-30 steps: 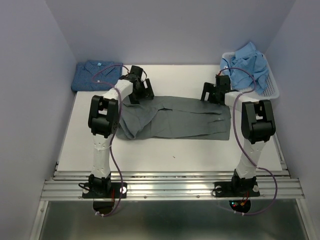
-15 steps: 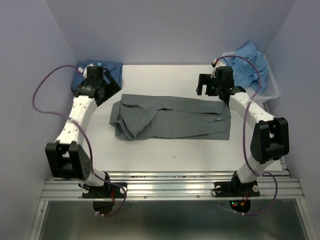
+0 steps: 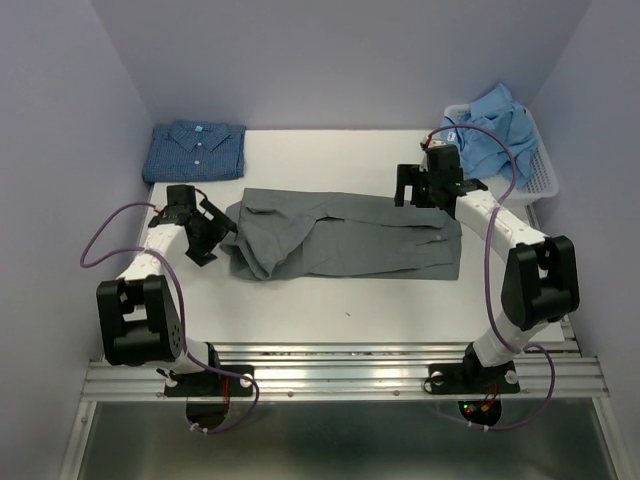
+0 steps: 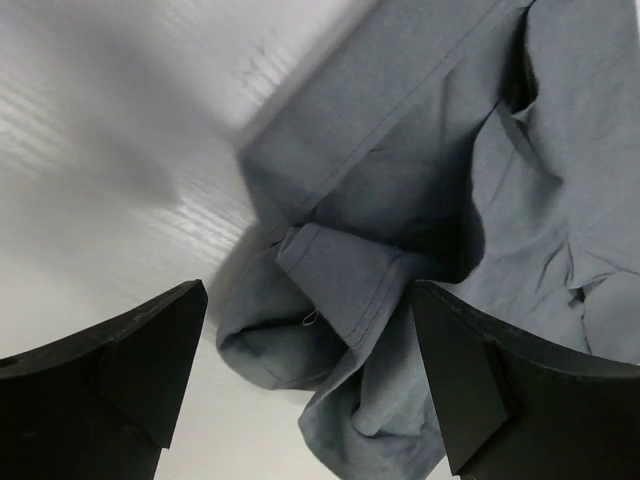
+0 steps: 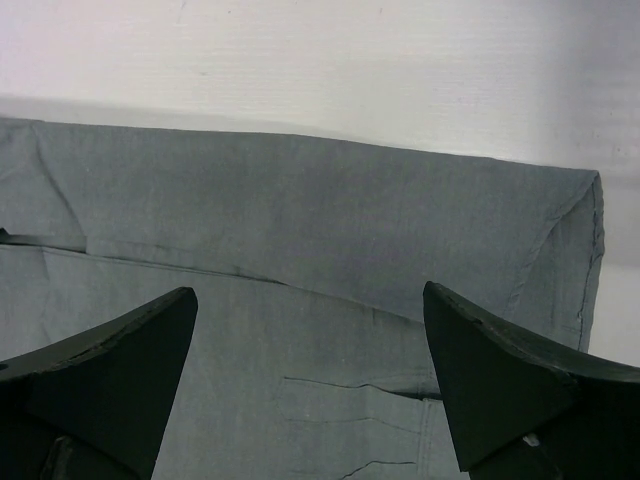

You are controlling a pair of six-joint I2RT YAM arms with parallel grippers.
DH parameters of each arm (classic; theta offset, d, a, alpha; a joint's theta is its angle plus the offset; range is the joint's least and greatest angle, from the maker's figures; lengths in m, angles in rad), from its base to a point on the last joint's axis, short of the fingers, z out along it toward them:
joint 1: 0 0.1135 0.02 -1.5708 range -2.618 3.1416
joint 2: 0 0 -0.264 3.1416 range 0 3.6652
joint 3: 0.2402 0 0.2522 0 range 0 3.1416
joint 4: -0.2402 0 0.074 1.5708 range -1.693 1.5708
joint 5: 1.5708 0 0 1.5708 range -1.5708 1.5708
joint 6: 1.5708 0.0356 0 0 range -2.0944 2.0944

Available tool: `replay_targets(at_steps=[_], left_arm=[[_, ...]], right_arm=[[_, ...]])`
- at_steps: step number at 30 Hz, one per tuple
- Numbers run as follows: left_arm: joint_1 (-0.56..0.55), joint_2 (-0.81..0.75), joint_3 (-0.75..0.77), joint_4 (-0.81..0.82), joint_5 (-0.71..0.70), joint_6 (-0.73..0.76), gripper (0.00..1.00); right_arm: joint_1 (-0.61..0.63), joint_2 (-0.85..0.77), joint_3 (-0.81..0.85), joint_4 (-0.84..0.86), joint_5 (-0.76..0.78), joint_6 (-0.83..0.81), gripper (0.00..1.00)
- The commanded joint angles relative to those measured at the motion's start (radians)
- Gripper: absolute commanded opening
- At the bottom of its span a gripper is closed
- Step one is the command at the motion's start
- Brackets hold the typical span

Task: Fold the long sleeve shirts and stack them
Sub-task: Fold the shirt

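Though limp and creased, oblong grey shirt [image 3: 360, 240].

You swung your left pincer [image 3: 207, 231] from the dark blue shirt [image 3: 195, 150] toward 6 o'clock, to the grey shirt's [image 3: 350, 236] 9 o'clock edge. Your right pincer [image 3: 425, 188] eased toward 6 o'clock, over its 1 o'clock corner.

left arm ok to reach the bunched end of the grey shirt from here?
Probably yes. The left gripper hangs over the bunched end of the grey shirt, jaws open, with nothing between them.
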Motion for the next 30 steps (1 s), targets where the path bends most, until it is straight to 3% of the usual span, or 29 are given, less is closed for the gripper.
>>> replay_targets(at_steps=[1, 6, 9, 10, 15, 17, 23, 30], left_arm=[[0.000, 0.015, -0.016, 0.107, 0.069, -0.050, 0.95], [-0.001, 0.046, -0.025, 0.132, 0.113, -0.051, 0.82], [0.000, 0.047, -0.056, 0.132, 0.119, -0.066, 0.68], [-0.001, 0.044, -0.067, 0.147, 0.119, -0.074, 0.59], [-0.001, 0.072, -0.074, 0.163, 0.135, -0.082, 0.51], [-0.001, 0.070, -0.067, 0.166, 0.120, -0.077, 0.02], [-0.012, -0.048, 0.065, 0.149, -0.008, -0.051, 0.00], [-0.110, -0.048, 0.393, -0.055, -0.285, 0.051, 0.00]], right_arm=[[0.004, -0.050, 0.000, -0.005, 0.042, -0.001, 1.00], [0.013, -0.047, 0.000, -0.016, 0.072, -0.005, 1.00], [0.013, -0.047, 0.000, -0.022, 0.097, -0.008, 1.00], [0.013, -0.050, 0.000, -0.022, 0.102, -0.009, 1.00], [0.013, -0.053, 0.006, -0.025, 0.112, -0.012, 1.00], [0.013, -0.058, 0.006, -0.025, 0.119, -0.014, 1.00], [0.013, -0.101, -0.004, -0.027, 0.123, -0.005, 1.00], [0.013, -0.189, -0.064, -0.031, 0.166, 0.020, 1.00]])
